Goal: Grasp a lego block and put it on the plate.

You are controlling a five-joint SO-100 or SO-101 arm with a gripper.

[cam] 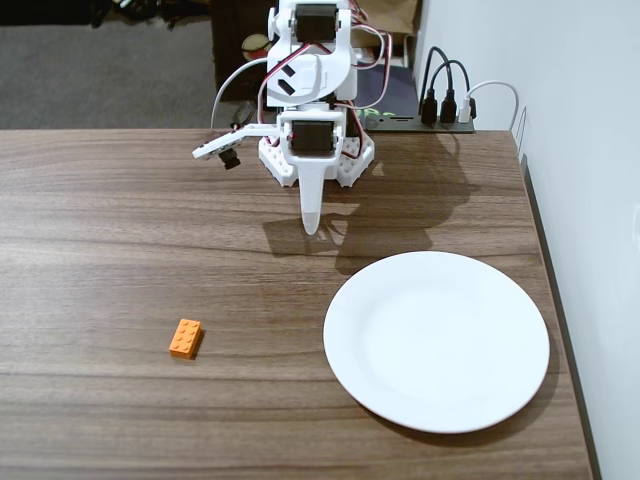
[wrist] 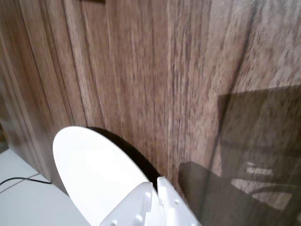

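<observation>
A dark brown wood-grain tabletop looked matt. The large round white plate was smooth, faintly glossy. The small orange plastic lego block had studs. The white plastic gripper looked matt.

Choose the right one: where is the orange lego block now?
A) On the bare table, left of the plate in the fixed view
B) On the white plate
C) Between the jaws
A: the lego block lies on the wooden table, apart from the empty plate.
</observation>
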